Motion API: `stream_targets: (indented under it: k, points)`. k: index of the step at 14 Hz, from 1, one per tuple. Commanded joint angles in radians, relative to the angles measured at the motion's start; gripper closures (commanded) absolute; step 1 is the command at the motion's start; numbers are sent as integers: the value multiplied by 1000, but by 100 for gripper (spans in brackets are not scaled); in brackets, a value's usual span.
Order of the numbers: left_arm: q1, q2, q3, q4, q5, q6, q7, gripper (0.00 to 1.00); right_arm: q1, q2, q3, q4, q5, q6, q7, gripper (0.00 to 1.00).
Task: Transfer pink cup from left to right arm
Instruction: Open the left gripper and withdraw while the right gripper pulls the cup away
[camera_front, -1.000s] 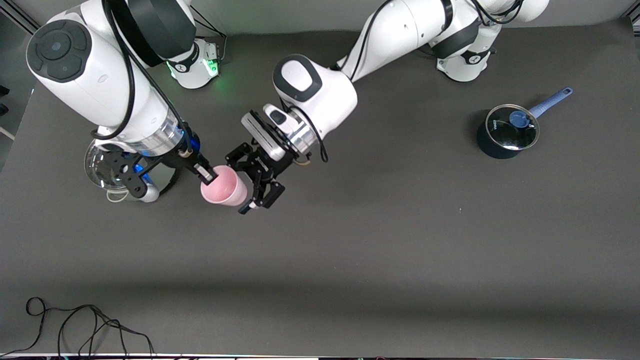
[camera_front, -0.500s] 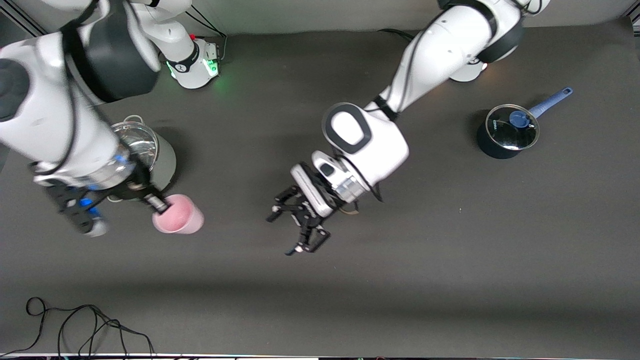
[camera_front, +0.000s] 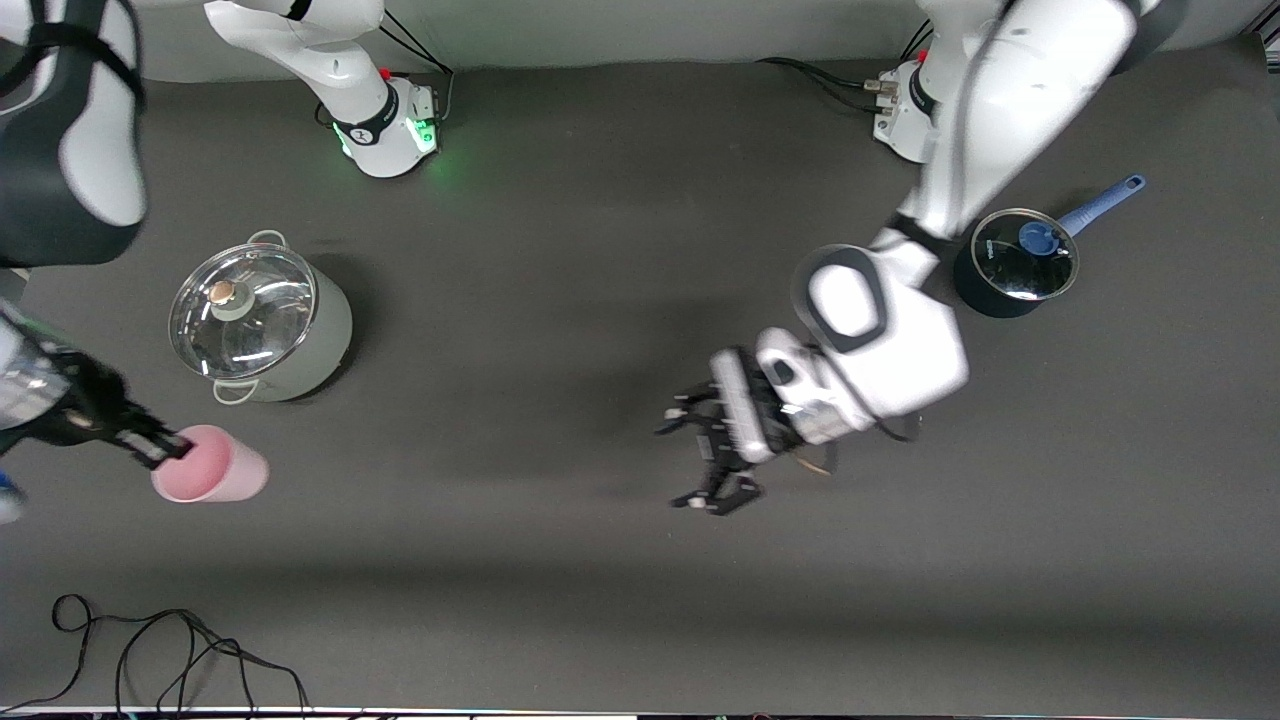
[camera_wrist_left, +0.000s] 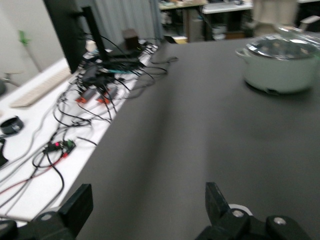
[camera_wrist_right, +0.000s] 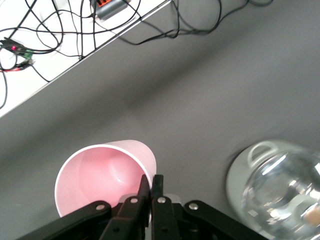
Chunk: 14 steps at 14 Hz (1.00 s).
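Observation:
The pink cup (camera_front: 212, 478) hangs tilted over the table at the right arm's end, its mouth toward the arm. My right gripper (camera_front: 165, 446) is shut on the cup's rim, one finger inside and one outside. In the right wrist view the fingers (camera_wrist_right: 151, 187) pinch the wall of the pink cup (camera_wrist_right: 100, 175). My left gripper (camera_front: 692, 460) is open and empty over the middle of the table, well apart from the cup. The left wrist view shows that gripper (camera_wrist_left: 147, 205) with only bare table between its spread fingers.
A steel pot with a glass lid (camera_front: 260, 325) stands beside the cup, farther from the front camera. A dark saucepan with a blue handle (camera_front: 1015, 262) sits at the left arm's end. A loose black cable (camera_front: 170, 650) lies near the front edge.
The right arm has carried the pink cup away from the left gripper toward its own end of the table. The left arm has drawn back toward its end, open and empty.

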<state>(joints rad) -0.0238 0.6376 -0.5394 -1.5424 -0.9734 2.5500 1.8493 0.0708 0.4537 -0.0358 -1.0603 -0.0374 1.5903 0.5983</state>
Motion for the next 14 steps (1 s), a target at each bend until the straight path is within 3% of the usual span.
stream_targets:
  k: [1, 4, 6, 9, 11, 14]
  points:
    - [155, -110, 61, -79, 230, -338, -48, 0, -77, 7, 8, 14, -4, 5, -269, 100]
    - [273, -124, 121, 42, 503, -728, -119, 0, -181, -12, 5, -38, 42, 7, -637, 100]
    - [341, -148, 125, 80, 635, -893, -148, 0, -262, -15, 5, -43, 50, 7, -860, 100]
    - [378, -240, 125, 79, 859, -997, -249, 0, -325, -7, 5, -52, 86, 8, -1064, 100]
    - [380, -300, 125, 79, 991, -1042, -341, 0, -321, 5, 8, -69, 88, 46, -1069, 100]
    - [396, -367, 127, 79, 1117, -1093, -538, 0, -306, 19, 14, -179, 116, 169, -1063, 100]
